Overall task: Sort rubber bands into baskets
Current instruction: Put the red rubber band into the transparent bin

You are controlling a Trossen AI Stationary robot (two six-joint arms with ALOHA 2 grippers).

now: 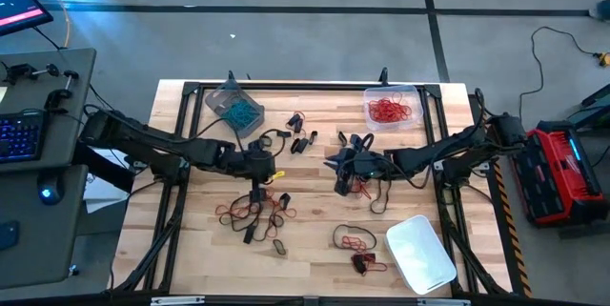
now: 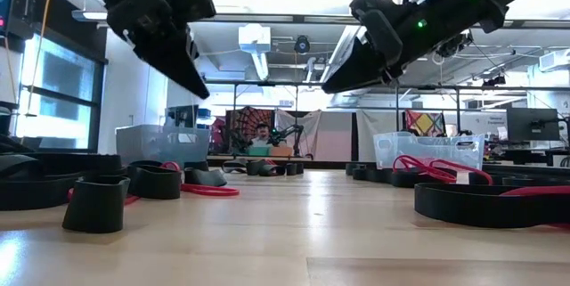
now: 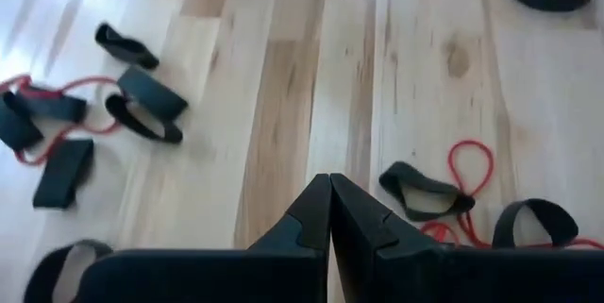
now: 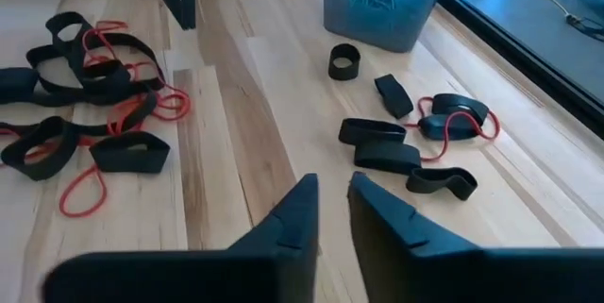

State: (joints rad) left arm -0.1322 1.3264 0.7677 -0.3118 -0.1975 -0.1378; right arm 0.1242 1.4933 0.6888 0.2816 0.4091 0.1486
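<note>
Wooden desk [image 1: 315,249] with two dark arms over loose rubber bands [image 1: 253,213] and three baskets.

From above, the left claw [image 1: 255,194] hangs over the desk middle, above a heap of black and red bands; the right claw [image 1: 339,180] is near another heap. One basket [image 1: 234,105] at the far left holds teal bands, a second basket [image 1: 392,108] at the far right holds red ones, and a whitish basket [image 1: 420,254] lies near the front right. At desk height both claws are lifted above the wood. The left wrist camera shows its fingers [image 3: 307,218] pressed together with nothing between them. The right wrist camera shows its fingers [image 4: 297,213] slightly apart, also with nothing between them, black bands [image 4: 387,147] beyond.
</note>
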